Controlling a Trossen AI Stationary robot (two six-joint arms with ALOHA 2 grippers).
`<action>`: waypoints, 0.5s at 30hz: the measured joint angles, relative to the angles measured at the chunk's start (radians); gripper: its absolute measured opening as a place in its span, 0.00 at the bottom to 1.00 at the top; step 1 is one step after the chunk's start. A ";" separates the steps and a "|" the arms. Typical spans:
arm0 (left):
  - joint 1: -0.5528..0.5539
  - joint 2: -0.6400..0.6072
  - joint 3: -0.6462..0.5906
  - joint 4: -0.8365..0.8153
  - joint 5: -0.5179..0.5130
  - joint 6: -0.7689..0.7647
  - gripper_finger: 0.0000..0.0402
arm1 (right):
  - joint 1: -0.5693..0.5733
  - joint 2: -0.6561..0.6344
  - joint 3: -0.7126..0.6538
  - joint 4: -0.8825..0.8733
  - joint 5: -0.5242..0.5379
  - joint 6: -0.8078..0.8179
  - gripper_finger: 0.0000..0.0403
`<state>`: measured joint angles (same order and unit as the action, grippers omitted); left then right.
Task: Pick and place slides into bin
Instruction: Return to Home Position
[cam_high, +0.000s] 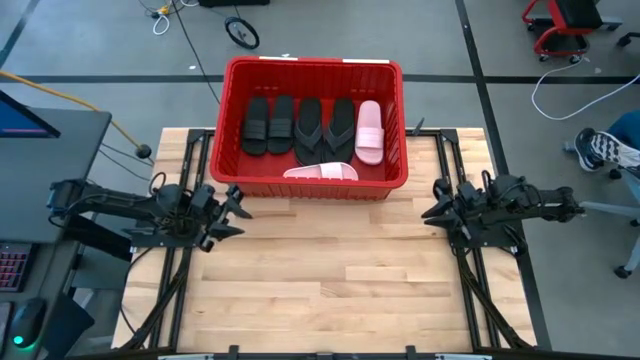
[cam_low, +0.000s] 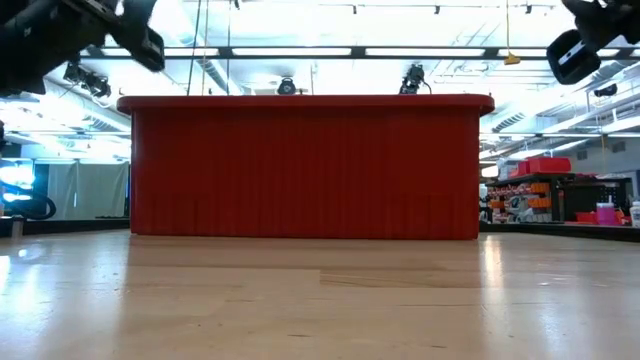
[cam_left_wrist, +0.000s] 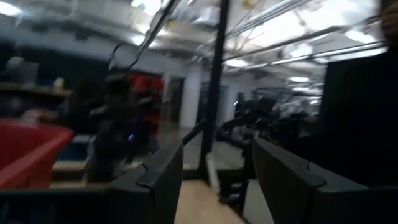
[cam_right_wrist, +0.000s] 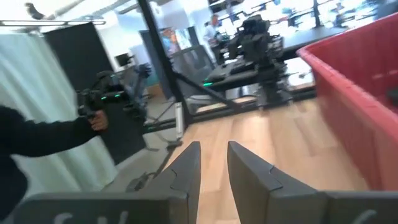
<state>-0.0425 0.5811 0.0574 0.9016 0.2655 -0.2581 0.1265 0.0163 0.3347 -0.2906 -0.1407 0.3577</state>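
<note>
As the slides (cam_high: 310, 128) lie inside the bin (cam_high: 396, 130) at the tabletop's (cam_high: 320, 285) far edge, left tool (cam_high: 232, 208) and right tool (cam_high: 432, 212) flank its near corners. Both are released, empty.

We're in a robotics lab, big and industrial: a wooden bench (cam_high: 330, 300) on a black frame, grey concrete floor (cam_high: 120, 50), loose cables (cam_high: 560, 90) snaking across the upper right. Low view now: exposed ceiling, long strip lights (cam_low: 290, 52), shelving (cam_low: 545, 190) stacked with gear at the right edge. From the right wrist, our own left arm across the bench, upper middle.
</note>
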 joint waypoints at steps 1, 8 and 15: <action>0.000 -0.011 0.000 0.017 0.019 0.000 0.49 | 0.000 -0.004 0.000 0.000 -0.017 0.004 0.21; 0.000 -0.135 0.001 0.021 0.105 -0.023 0.47 | 0.000 -0.015 0.013 0.031 -0.068 -0.044 0.21; 0.000 -0.225 0.001 -0.051 0.092 0.092 0.48 | 0.000 -0.015 -0.053 0.156 0.039 -0.061 0.21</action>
<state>-0.0425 0.3565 0.0582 0.8502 0.3572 -0.1656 0.1268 0.0009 0.2815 -0.1346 -0.1021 0.2970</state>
